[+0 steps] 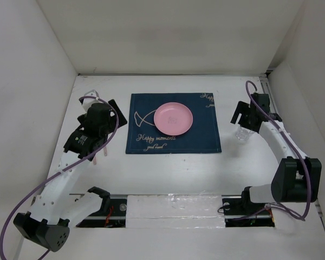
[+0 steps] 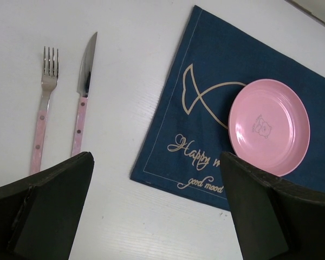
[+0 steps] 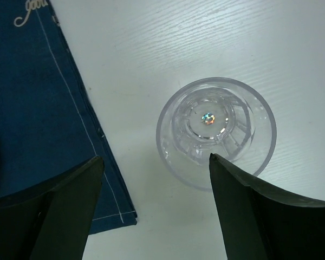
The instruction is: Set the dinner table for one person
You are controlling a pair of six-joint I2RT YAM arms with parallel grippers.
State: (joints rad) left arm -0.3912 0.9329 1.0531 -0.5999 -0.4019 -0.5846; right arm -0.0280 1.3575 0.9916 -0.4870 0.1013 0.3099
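jaws both spread, holding nothing | glass (image 3: 215, 132) upright, empty, beside placemat (image 3: 38, 108) | pink plate (image 2: 269, 127) bare on placemat

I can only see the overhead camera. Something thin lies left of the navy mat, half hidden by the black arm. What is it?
Observer: A steel fork and a steel knife with pink handles, side by side on the white tabletop.
Operator: And the clear blob on the right?
Observer: An empty clear drinking glass, upright, just off the navy cloth placemat's corner.
Operator: Is the claw gripping it?
Observer: No, the right gripper is open.
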